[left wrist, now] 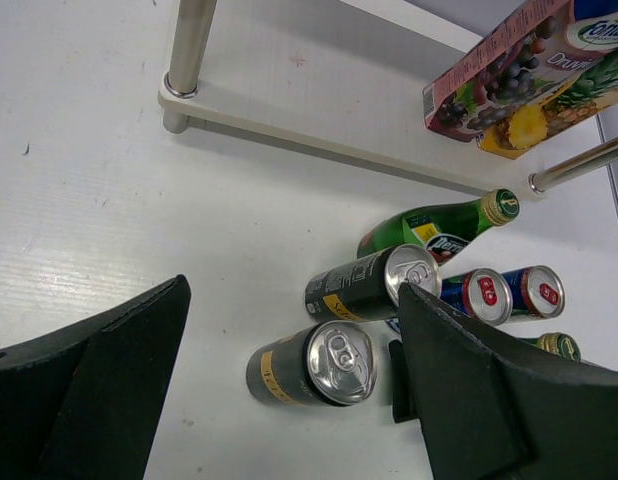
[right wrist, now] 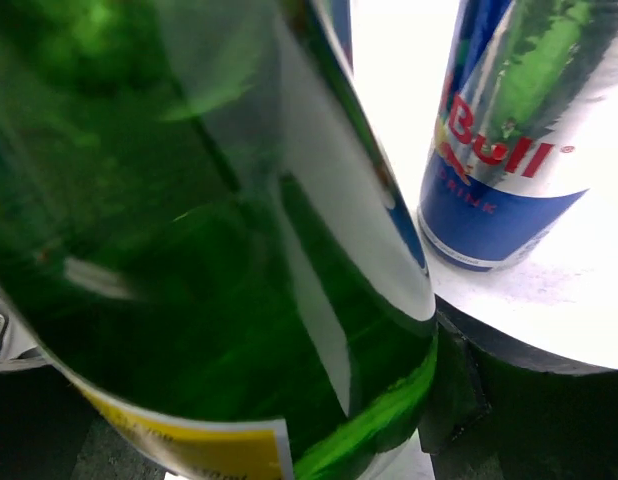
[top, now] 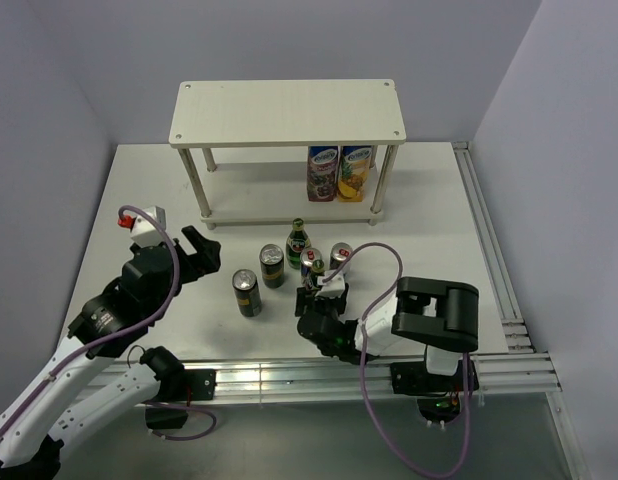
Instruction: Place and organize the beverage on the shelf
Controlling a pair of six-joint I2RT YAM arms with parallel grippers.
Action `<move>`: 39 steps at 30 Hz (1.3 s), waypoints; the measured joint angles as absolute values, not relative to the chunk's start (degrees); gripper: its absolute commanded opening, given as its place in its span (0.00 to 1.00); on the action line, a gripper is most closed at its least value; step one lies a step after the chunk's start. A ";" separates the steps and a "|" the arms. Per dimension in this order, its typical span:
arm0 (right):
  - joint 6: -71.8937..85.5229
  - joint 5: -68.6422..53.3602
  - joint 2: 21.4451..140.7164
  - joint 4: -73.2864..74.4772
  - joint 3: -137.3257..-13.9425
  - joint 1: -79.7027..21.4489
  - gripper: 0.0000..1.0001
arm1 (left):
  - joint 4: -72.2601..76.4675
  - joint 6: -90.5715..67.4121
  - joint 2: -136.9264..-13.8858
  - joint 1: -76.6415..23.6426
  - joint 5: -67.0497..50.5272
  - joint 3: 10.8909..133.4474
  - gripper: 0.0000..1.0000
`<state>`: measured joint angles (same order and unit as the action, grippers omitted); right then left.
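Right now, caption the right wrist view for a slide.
Close-up: green bottle fills the frame; blue-and-silver can stands beyond it.

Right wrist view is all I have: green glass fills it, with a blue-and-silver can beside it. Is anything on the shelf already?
Observer: No cans or bottles that I can see. The shelf has only two juice cartons, at the right end of its lower board.
Operator: Where is the other green bottle?
Observer: The second green bottle stands upright on the table, between the bottle in your view and the shelf.
Operator: And the left hand?
Observer: The left hand is open and holds nothing, hovering left of the dark cans.
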<state>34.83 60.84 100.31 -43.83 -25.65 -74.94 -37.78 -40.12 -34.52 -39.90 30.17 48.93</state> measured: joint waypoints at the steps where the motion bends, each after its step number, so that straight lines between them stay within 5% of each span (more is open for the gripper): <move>1: 34.92 60.73 100.07 -43.53 -25.56 -74.85 0.00 | -37.78 -40.10 -34.63 -39.90 30.17 48.93 0.91; 7: 40.71 61.04 93.19 -29.17 -25.58 -76.05 0.00 | -37.76 -40.10 -34.61 -39.99 30.20 48.88 0.91; 11: 53.76 64.82 85.65 -5.08 -29.04 -81.93 0.00 | -37.76 -40.10 -34.70 -40.01 30.20 48.88 0.92; 19: 73.67 70.35 80.03 42.63 -54.61 -90.80 0.00 | -37.80 -39.79 -36.67 -40.10 30.22 48.88 0.93; 24: 46.02 69.17 74.46 36.18 -63.68 -84.75 0.00 | -38.63 -38.28 -38.89 -40.10 30.85 49.50 0.94; 31: 12.29 57.91 72.77 26.24 -77.76 -63.83 0.00 | -37.63 -36.62 -37.45 -40.10 31.33 49.74 0.94; 39: 2.44 46.92 83.59 24.29 -103.94 -44.86 0.00 | -37.12 -36.01 -36.27 -40.10 31.35 49.74 0.93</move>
<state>2.44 46.92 83.59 24.29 -103.94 -44.86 -37.12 -36.01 -36.27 -40.10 31.35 49.74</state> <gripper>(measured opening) 0.786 0.937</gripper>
